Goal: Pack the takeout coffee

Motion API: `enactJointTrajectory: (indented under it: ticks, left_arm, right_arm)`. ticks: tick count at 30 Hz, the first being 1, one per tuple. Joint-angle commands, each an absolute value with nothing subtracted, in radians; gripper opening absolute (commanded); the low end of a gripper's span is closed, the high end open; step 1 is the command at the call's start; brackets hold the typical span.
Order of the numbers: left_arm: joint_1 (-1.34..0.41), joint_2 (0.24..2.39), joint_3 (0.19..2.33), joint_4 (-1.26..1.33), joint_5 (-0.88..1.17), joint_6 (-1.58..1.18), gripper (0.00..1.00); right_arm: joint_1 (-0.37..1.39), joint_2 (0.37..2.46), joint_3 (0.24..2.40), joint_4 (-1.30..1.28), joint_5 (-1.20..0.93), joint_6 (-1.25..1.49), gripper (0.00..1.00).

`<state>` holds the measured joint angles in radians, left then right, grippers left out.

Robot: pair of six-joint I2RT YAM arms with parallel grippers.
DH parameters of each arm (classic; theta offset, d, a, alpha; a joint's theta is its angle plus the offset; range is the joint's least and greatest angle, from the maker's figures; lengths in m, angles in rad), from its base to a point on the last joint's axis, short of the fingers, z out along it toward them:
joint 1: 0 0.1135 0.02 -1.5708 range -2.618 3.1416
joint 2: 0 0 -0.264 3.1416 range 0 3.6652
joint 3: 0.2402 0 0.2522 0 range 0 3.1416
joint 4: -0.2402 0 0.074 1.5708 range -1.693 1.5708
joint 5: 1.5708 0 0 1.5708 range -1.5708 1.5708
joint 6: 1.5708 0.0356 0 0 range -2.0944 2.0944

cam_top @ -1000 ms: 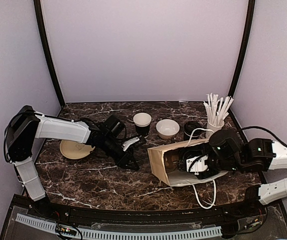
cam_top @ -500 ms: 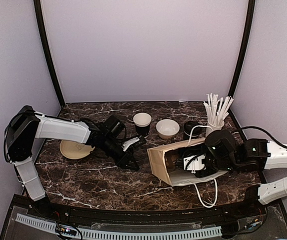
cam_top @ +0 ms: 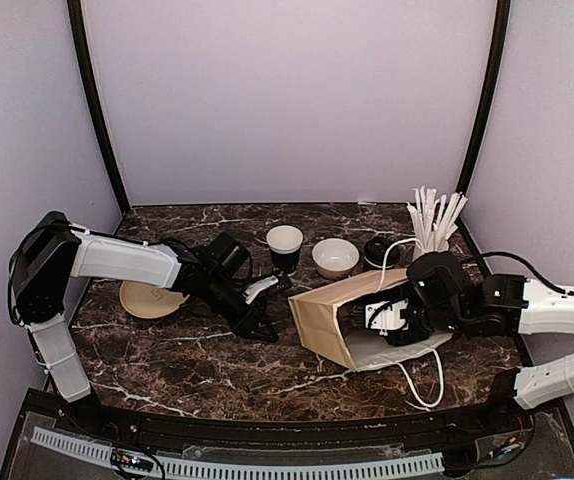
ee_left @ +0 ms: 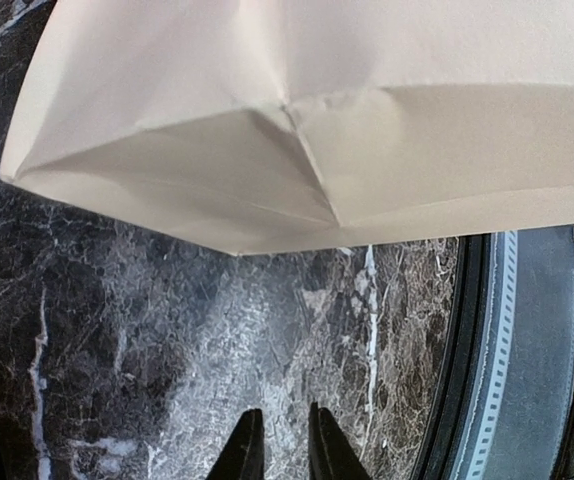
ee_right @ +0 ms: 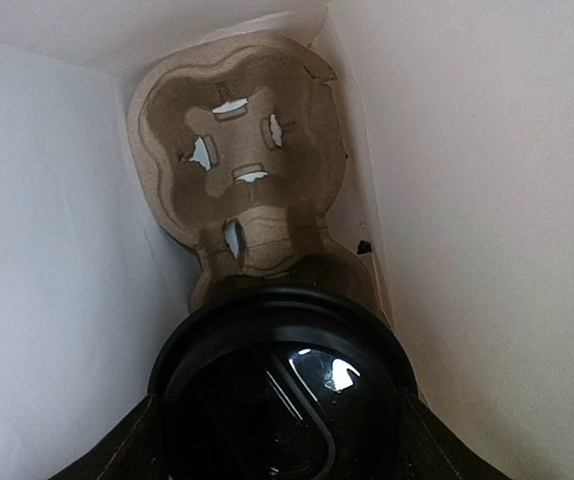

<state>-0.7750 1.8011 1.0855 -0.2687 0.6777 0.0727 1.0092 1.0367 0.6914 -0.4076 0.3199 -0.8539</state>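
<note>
A brown paper bag lies on its side with its mouth to the right. My right gripper reaches into that mouth. In the right wrist view my right gripper is shut on a takeout coffee cup with a black dome lid, inside the bag's pale walls. A pulp cup carrier rests against the bag's far end. My left gripper sits low on the table just left of the bag. Its jaws stand almost together with nothing between them, and the bag's bottom is ahead.
An open black cup with a white inside, a low white bowl, another black lidded cup and a white cup of wrapped straws stand behind the bag. A beige plate lies at the left. The bag's white handle cord trails forward.
My right gripper has pushed further left into the bag with the cup, and the bag has shifted slightly left. The left arm has stayed put.
</note>
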Motion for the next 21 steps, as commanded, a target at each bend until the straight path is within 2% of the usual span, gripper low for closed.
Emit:
enactJointTrajectory:
  ticks: [1,21]
  left_arm:
    - [-0.77,1.762,1.069,-0.264,0.7,0.087,0.19]
    - [-0.766,1.735,1.057,-0.262,0.693,0.084,0.19]
  right_arm:
    - [0.993,1.052,0.685,-0.332,0.278,-0.868,0.57]
    - [0.947,1.147,0.841,-0.496,0.13,-0.791,0.55]
